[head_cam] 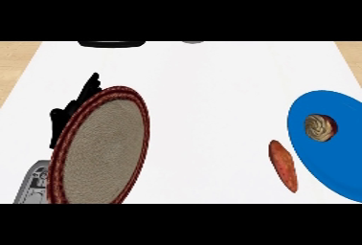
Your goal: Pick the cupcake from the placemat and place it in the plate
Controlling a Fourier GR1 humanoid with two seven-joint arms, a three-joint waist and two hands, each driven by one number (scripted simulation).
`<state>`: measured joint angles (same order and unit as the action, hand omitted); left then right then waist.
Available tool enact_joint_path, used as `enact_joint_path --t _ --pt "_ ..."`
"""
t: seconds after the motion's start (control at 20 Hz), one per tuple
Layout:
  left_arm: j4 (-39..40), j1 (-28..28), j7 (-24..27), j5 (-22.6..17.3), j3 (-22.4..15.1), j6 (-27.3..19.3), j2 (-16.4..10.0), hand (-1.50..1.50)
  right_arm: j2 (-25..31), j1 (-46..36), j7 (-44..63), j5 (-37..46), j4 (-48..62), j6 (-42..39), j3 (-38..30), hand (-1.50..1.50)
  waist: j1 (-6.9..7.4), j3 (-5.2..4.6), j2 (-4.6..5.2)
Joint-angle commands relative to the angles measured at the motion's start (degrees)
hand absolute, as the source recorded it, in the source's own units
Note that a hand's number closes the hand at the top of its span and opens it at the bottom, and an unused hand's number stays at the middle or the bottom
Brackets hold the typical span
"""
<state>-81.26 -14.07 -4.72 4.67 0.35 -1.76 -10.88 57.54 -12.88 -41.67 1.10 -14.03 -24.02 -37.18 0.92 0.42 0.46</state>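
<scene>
The cupcake (320,128), its pale frosting swirled in a spiral, sits on the blue plate (311,158) near the plate's left rim, at the right side of the head view. The plate is cut off by the picture's right edge, so only part of it shows. Just beside its left rim, apart from the cupcake, a reddish-brown oblong vegetable (283,166) lies on the counter. Well apart, at the left, is the round woven placemat (99,148), a beige disc with a dark red border and nothing on it. The left hand (67,115) shows as a black shape at the placemat's upper left edge, gripping the placemat's edge and holding it up on edge; the placemat covers much of it in this view, and the grey forearm (32,184) appears at the lower left corner. The right hand shows nowhere. The white counter (212,95) fills most of the view, with pale wood (13,62) showing past its edges in both upper corners. At the far edge a flat black object (112,43) and a small grey one (192,41) are cut off at the top and cannot be made out.
</scene>
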Motion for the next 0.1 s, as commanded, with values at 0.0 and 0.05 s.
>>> enact_joint_path --t 0.0,0.05 --pt "0.9 -0.4 0.4 -0.2 0.8 0.6 -0.7 0.0 3.0 1.3 -3.2 -0.7 3.0 -6.6 -1.0 -1.5 -0.3 0.03 0.0" --pt "-1.8 0.9 -0.2 -0.2 0.5 0.2 -0.5 0.0 0.0 2.5 -6.2 0.3 2.6 -3.9 0.0 -1.5 -0.03 0.04 -0.13"
